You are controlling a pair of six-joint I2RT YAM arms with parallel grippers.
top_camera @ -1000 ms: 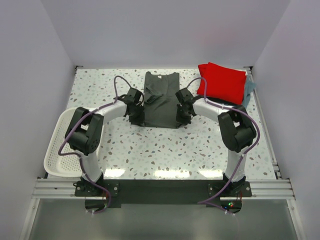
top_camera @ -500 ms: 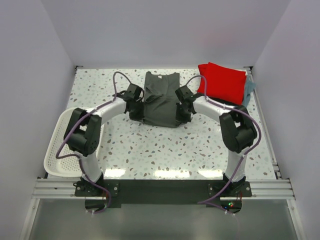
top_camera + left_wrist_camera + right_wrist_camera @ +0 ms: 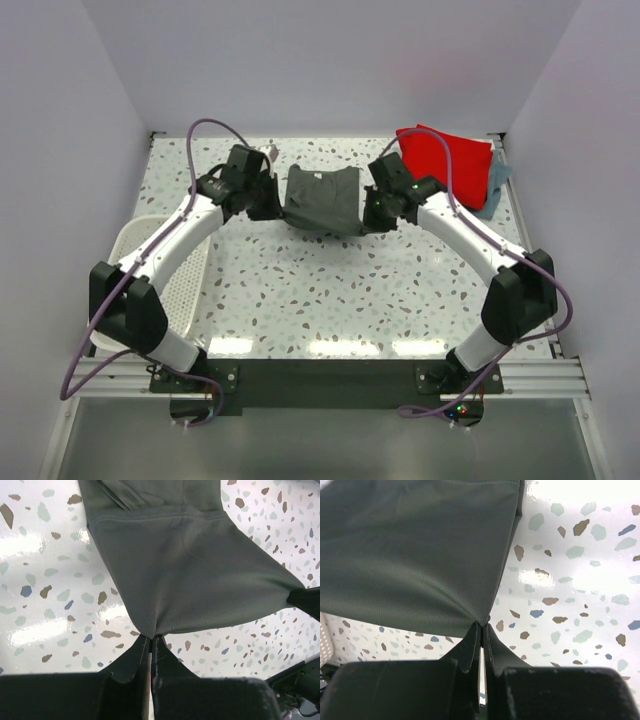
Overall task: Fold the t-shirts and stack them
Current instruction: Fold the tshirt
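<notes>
Corners at the near end of the dark grey t-shirt [image 3: 322, 198] sit clamped, one in the left pincer [image 3: 151, 639], one in the right pincer [image 3: 481, 627]. The shirt's long axis runs straight ahead of both, its far end resting on the worktop [image 3: 300, 290].

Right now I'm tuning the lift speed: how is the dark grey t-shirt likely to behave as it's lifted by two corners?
Probably floppy: the dark grey t-shirt drapes from pinched corners at the left gripper and right gripper, holding no shape itself. Likely light, since thin corner pinches seem to carry it. Its far end may drag along the table.
</notes>
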